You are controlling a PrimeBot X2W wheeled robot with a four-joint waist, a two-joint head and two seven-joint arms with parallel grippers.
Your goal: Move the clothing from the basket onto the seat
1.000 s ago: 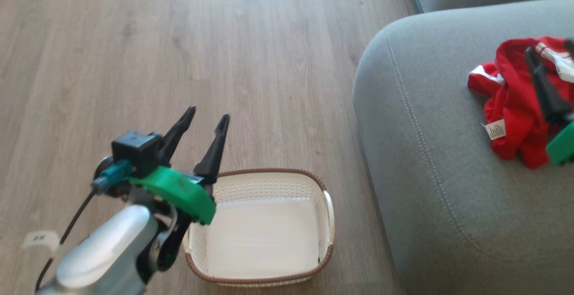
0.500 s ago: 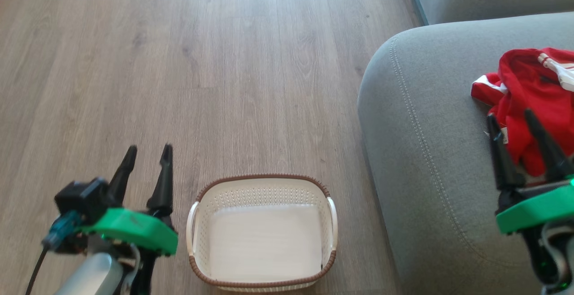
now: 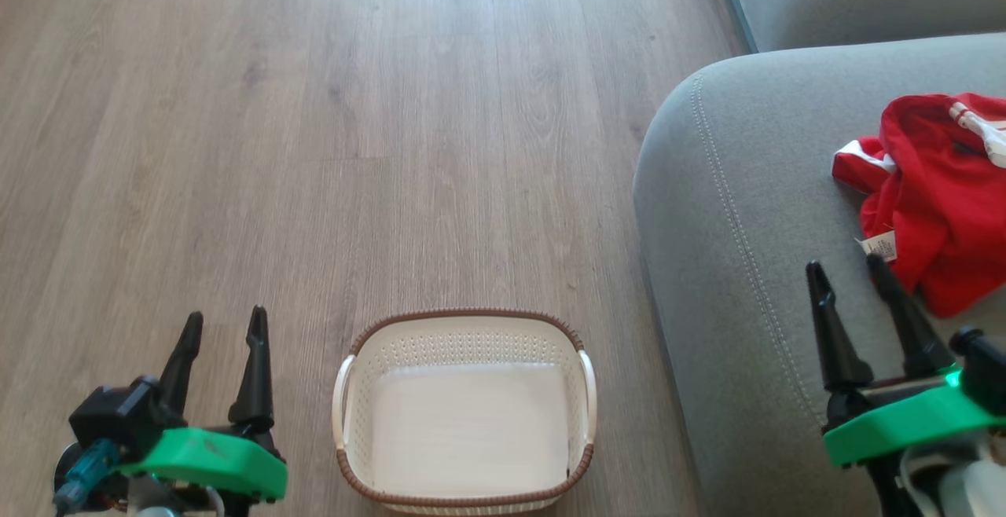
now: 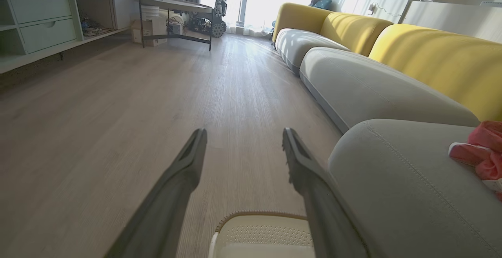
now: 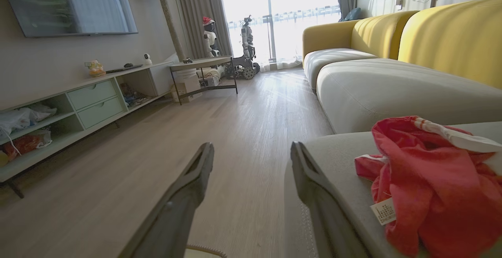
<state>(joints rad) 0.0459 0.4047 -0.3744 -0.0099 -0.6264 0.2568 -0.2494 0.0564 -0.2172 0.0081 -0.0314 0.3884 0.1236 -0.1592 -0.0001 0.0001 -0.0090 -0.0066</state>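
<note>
Right pincer (image 3: 843, 263) pulled back off clothing (image 3: 935, 203) — left pincer (image 3: 225, 313) drawn back, both splayed.

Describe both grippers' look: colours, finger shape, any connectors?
Left gripper and right gripper match: two long black fingers tapering to pointed tips, mounted on a bright green plastic bracket. The left one carries a black boxy module with a teal connector beside the bracket. A bit of pale silver-white forearm casing shows under the right one's bracket.
</note>
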